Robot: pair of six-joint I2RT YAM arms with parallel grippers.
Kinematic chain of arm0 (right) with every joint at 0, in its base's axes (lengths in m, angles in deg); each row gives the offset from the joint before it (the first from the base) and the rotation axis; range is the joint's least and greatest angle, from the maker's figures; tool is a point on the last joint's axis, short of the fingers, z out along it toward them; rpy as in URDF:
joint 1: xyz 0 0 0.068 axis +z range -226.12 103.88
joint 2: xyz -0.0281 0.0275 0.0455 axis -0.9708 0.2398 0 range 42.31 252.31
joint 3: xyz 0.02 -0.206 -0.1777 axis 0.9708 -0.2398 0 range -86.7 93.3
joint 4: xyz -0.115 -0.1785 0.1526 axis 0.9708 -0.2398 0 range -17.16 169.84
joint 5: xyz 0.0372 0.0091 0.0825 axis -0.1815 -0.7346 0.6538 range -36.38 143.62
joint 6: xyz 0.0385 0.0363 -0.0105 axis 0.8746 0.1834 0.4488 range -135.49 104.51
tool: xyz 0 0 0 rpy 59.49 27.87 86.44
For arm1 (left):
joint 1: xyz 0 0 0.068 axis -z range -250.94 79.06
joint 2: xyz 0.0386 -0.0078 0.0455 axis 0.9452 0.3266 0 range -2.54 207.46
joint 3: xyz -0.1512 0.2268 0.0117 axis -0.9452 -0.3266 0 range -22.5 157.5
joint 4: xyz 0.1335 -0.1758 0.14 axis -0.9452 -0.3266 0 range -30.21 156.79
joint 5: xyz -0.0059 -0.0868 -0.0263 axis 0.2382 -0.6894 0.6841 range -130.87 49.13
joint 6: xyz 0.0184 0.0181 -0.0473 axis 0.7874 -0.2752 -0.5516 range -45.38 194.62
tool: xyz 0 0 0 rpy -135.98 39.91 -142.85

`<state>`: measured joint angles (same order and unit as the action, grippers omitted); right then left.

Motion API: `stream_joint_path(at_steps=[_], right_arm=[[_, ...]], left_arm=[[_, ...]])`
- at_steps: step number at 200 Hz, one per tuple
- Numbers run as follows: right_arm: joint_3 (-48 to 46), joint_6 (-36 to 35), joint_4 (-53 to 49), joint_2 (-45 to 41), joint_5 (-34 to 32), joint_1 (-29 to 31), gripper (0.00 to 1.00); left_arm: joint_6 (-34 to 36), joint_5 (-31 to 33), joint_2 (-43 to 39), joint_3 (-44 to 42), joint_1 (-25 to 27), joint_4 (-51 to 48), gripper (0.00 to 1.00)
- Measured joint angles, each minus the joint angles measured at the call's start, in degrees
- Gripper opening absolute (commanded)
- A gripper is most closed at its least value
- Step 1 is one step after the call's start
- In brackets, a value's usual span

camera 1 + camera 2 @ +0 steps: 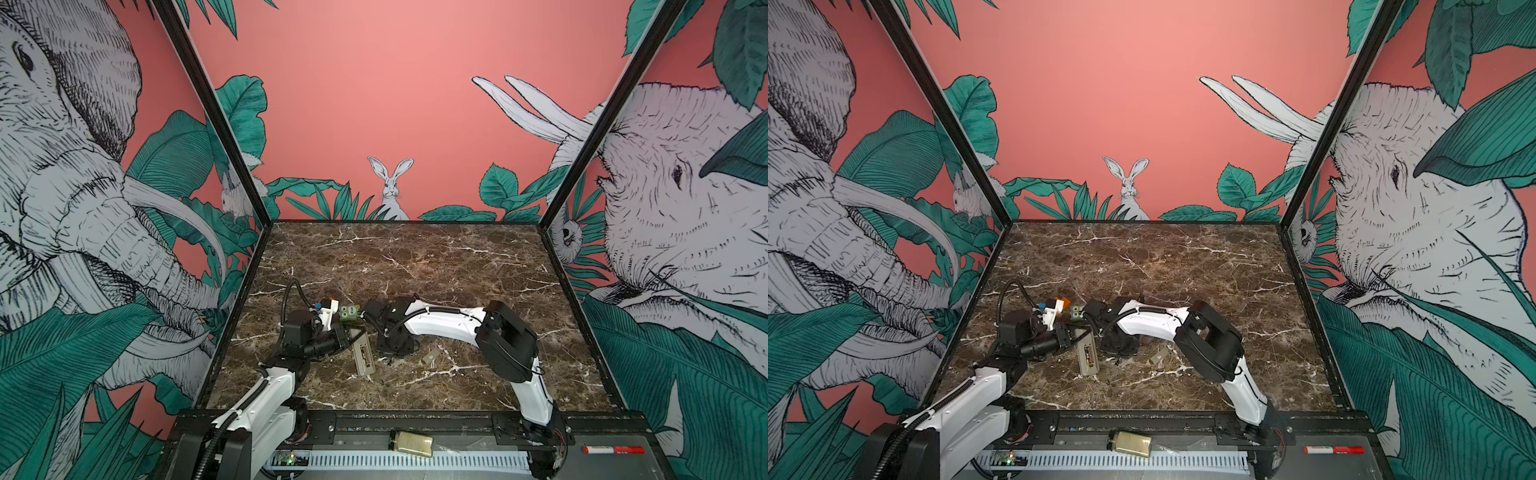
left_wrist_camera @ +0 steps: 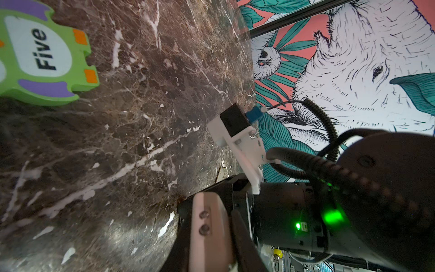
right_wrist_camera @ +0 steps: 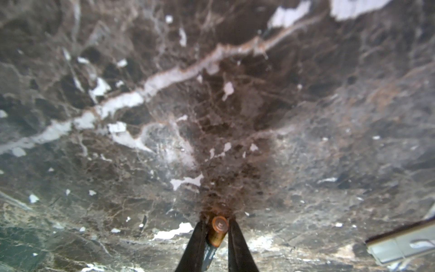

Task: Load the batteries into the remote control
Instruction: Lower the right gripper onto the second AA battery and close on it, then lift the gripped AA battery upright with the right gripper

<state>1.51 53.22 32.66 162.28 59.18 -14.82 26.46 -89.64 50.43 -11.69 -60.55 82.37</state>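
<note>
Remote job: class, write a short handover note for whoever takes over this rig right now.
Left gripper: shut on the remote's far end, it seems; the remote lies back up.
Right gripper: closed on the second battery, low beside the remote.
Done: cover is off, lying apart from the remote; first battery seems seated in the recess.
Left: carry the second battery to the recess, seat it, refit the cover.
</note>
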Motion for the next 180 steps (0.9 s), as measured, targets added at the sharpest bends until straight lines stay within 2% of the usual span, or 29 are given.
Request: stream_joint_path(at_steps=[72,180], right_arm=[[-0.57,-2.12,0.22,-0.24,1.16,-0.68,0.12],[-1.49,-12.7,-4.28,-1.16,-3.17,-1.57,0.07]], left_arm=[[-0.96,0.22,0.31,-0.7,0.0,1.55,0.0],[-1.77,0.66,1.81,-2.19,0.92,4.11,0.0]])
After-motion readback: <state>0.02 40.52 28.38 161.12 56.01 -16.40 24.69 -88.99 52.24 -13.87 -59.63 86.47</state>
